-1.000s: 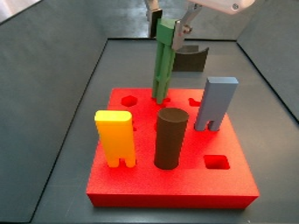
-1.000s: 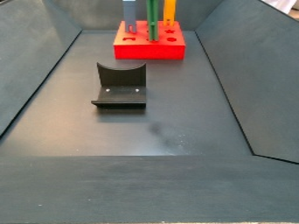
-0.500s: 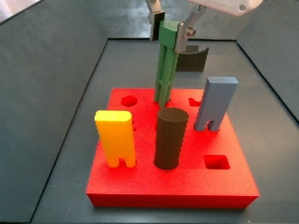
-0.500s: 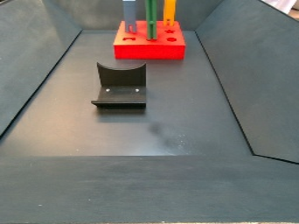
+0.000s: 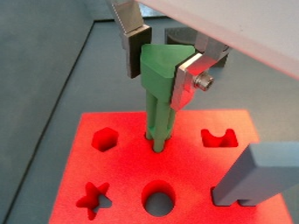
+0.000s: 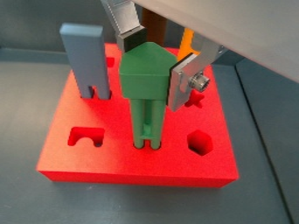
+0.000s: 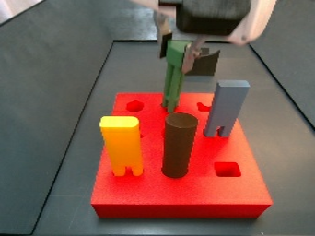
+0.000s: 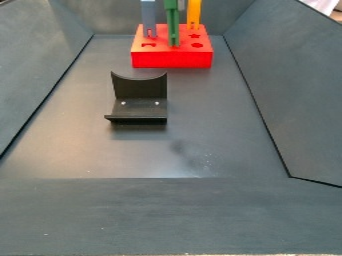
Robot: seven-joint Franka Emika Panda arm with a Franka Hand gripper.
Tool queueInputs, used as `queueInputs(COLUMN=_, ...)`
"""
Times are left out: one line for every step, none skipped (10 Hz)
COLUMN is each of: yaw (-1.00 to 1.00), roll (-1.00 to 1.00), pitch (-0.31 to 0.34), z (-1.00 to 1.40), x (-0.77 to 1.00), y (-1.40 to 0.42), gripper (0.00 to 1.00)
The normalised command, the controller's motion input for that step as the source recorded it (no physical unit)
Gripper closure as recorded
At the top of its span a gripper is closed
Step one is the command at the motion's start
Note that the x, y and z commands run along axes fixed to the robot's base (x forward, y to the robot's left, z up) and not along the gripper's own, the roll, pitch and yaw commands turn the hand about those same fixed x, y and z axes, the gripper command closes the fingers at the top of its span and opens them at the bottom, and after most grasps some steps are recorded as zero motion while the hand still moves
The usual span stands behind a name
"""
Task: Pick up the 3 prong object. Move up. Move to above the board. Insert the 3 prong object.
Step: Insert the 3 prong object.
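Observation:
The 3 prong object (image 5: 158, 114) is a thin green post standing upright with its foot in a hole near the middle of the board (image 5: 122, 166), a thick red slab. It shows in both wrist views (image 6: 142, 105) and both side views (image 7: 172, 81) (image 8: 171, 24). My gripper (image 5: 158, 86) is directly above the board, its silver fingers (image 5: 187, 77) closed on the post's wider top. It also shows in a wrist view (image 6: 152, 74) and a side view (image 7: 181, 46). The board lies at the far end in a side view (image 8: 171, 56).
On the board (image 7: 234, 198) stand a yellow two-legged block (image 7: 120, 146), a dark cylinder (image 7: 180, 146) and a blue-grey two-legged block (image 7: 227, 109). Hexagon (image 5: 105, 137), star (image 5: 97, 197) and oval (image 5: 158, 199) holes are unfilled. The fixture (image 8: 136, 97) stands mid-floor. Dark walls enclose the floor.
My gripper has come down with the green post. The post's top is lower than before and its foot sits deeper in the board's hole.

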Motion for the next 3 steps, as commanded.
queueInputs(yaw=0.00, roll=0.08, pitch=0.020, z=-0.59, x=0.21, y=0.07, gripper=1.00)
queueInputs(yaw=0.00, roll=0.00, pitch=-0.036, z=-0.31, x=0.00, y=0.00, gripper=1.00)
queueInputs(yaw=0.00, roll=0.00, pitch=0.000, z=0.00, x=0.00, y=0.00, gripper=1.00)
